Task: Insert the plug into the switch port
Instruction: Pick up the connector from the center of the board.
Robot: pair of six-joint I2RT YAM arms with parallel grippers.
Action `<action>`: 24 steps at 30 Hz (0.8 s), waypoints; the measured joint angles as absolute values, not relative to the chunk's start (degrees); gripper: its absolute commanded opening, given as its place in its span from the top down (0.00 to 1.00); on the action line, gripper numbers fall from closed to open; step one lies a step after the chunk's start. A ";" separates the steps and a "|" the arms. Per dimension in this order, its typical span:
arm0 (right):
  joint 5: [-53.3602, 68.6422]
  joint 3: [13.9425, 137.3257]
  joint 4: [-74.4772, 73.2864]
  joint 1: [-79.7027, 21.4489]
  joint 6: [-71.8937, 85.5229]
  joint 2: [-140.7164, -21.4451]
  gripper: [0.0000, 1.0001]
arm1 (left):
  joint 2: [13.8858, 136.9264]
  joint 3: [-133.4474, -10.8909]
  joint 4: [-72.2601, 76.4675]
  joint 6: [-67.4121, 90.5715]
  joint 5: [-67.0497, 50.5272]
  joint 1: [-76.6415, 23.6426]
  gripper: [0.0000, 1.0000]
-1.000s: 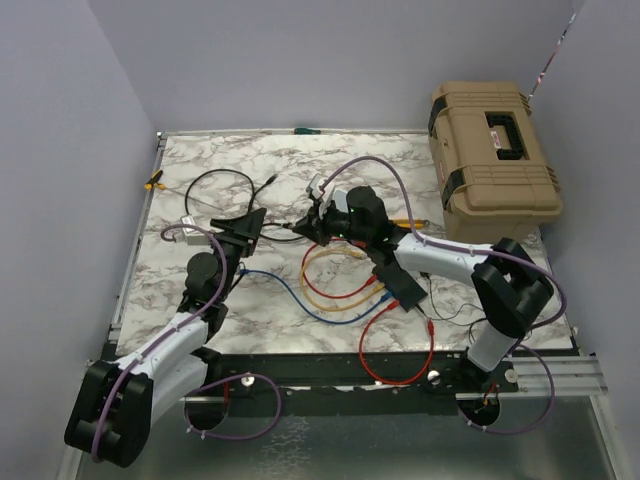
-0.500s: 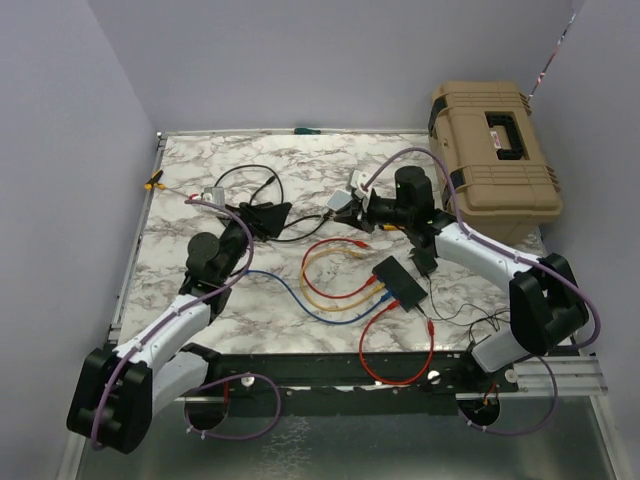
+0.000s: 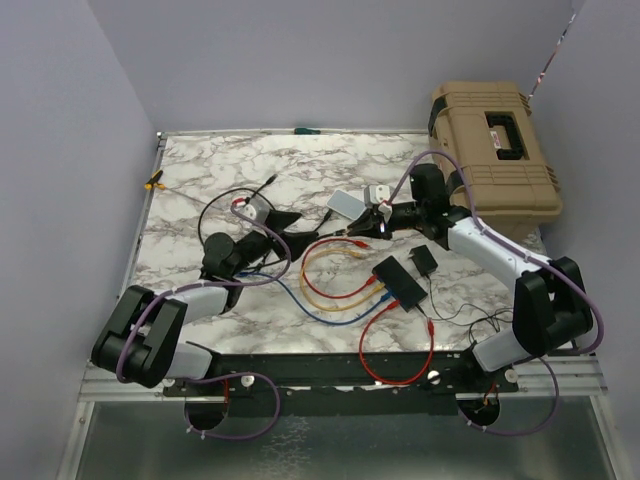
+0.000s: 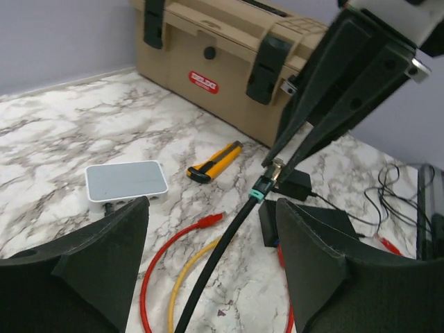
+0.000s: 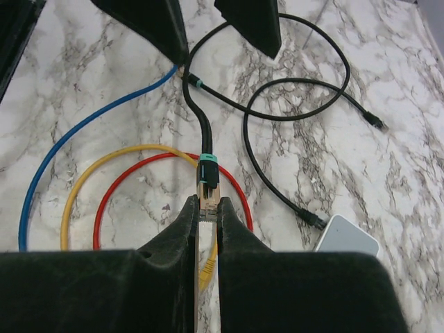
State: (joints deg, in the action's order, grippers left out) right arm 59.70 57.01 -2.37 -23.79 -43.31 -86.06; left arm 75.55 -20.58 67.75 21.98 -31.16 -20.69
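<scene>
My right gripper is shut on the plug, a clear connector with a teal collar on a thick black cable. It hangs above the loops of red and yellow cable. The switch, a flat black box, lies on the marble nearer the arm bases, with cables plugged into its left edge. My left gripper is open. The black cable runs between its fingers without touching them.
A grey-white box lies behind the grippers, and a small black power adapter sits beside the switch. There is a yellow utility knife near the tan case. Blue, yellow and red cables curl across the middle.
My left gripper has opened wider and shifted right along the black cable. The right gripper, still shut on the plug, has moved right.
</scene>
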 measured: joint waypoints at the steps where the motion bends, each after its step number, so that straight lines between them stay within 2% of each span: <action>1: 60.51 57.34 -3.27 -23.79 -44.05 -86.26 0.99 | 76.75 -20.62 69.10 20.95 -32.93 -20.97 0.25; 10: 64.18 60.97 -7.27 -23.81 -49.39 -88.42 0.99 | 80.09 -20.67 76.36 12.95 -42.89 -23.14 0.27; 14: 65.65 62.57 -10.15 -23.81 -52.40 -88.92 0.99 | 81.45 -20.91 77.43 10.72 -46.48 -23.90 0.32; 16: 66.43 63.81 -12.47 -23.81 -54.39 -89.60 0.99 | 81.89 -20.91 77.47 10.35 -47.27 -24.03 0.35; 24: 68.95 65.47 -19.38 -23.81 -60.45 -91.50 0.99 | 82.78 -21.30 77.82 7.84 -48.42 -25.32 0.37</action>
